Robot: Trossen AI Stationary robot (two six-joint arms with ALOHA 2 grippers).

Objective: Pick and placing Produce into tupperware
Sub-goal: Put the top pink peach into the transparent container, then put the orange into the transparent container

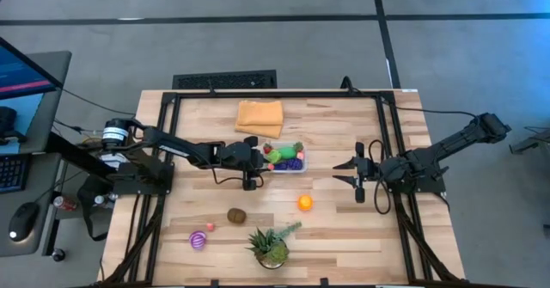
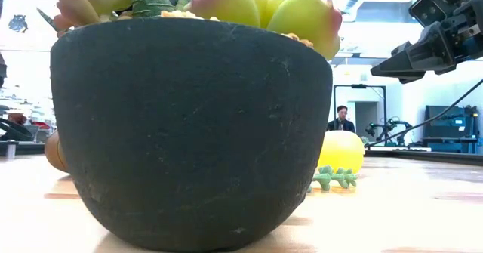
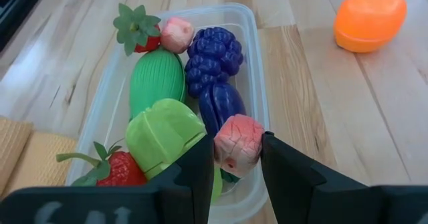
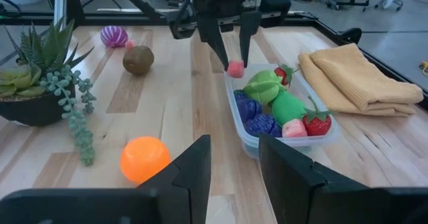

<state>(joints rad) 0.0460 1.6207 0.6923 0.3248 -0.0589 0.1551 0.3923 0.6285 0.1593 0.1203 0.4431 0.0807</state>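
Observation:
The clear tupperware (image 1: 296, 168) sits mid-table, also in the left wrist view (image 3: 257, 63) and the right wrist view (image 4: 251, 144). Inside lie two strawberries, purple grapes (image 3: 212, 57), a ribbed green piece (image 3: 157, 80), a light green pepper (image 3: 164, 134) and a pink piece. My left gripper (image 1: 260, 156) hovers over the tub's left end, shut on a small pink-red fruit (image 3: 237, 144). My right gripper (image 1: 354, 178) waits open to the tub's right, touching nothing. On the table rest an orange fruit (image 1: 305, 203), a brown kiwi (image 1: 236, 215) and a striped purple piece (image 1: 198, 239). My left gripper pinches the small pink-red fruit (image 3: 235, 158) between its two fingers, by its sides. The fingers (image 4: 217, 47) point down from above, slanting in from the table's left. The fruit (image 4: 235, 68) hangs at their free ends, lifted clear just above the tub's left end.
A folded orange cloth (image 1: 259, 117) lies beyond the tub. A spiky potted plant (image 1: 271, 243) stands by the near edge and fills the low view (image 2: 189, 124). A tiny pink piece (image 1: 210, 227) lies by the striped one. Bare wood shows between tub and right gripper.

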